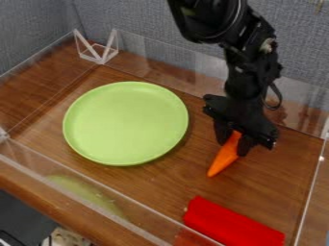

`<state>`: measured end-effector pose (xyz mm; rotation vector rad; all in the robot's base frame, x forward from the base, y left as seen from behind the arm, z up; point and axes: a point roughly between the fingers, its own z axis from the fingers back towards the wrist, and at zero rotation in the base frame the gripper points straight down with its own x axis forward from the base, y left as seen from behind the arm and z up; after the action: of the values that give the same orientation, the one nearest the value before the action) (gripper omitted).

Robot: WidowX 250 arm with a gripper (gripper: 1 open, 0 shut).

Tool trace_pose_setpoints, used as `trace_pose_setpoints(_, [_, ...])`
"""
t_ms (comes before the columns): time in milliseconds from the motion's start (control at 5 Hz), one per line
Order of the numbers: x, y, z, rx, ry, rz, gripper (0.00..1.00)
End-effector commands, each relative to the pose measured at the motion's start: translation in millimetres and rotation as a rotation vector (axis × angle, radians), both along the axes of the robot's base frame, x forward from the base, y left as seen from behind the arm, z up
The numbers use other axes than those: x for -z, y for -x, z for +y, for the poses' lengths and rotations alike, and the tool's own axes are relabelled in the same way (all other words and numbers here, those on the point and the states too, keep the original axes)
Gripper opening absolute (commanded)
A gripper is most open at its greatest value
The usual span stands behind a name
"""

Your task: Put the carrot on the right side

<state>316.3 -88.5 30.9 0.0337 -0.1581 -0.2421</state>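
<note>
While the gripper (240,140) points straight down at the right part of the wooden table (52,82), its jaws are closed narrow on the thick stem end of the carrot (226,159), and the orange body sticks out below them toward the front edge. The carrot's long axis runs from the jaws down and slightly leftward in the picture, its pointed tip resting on or just above the wood; I cannot tell which. It lies directly under the tool, so there is no reach left to make. The carrot sits just beside the right rim of the green plate (126,122), apart from it, and well behind the red block (232,223) near the front corner. The plate holds nothing. A clear-walled enclosure (302,197) rings the tabletop, and a small white wire stand (96,45) is at the far left corner. Judging from this, the carrot is already on the right side, and opening the jaws would lay it there
</note>
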Motion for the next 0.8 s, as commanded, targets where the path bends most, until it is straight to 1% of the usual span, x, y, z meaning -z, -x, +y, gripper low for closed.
trace_pose_setpoints(0, [23.6, 11.1, 14.7, -0.004, -0.037, 0.095, 0.0])
trace_pose_setpoints(200, [16.9, 12.0, 16.2, -0.016, -0.036, 0.09, 1.0])
trace_pose_setpoints(400, [10.1, 12.1, 16.5, -0.023, -0.037, 0.085, 1.0])
trace_pose_setpoints(600, [-8.7, 11.9, 17.3, -0.028, -0.049, 0.055, 1.0])
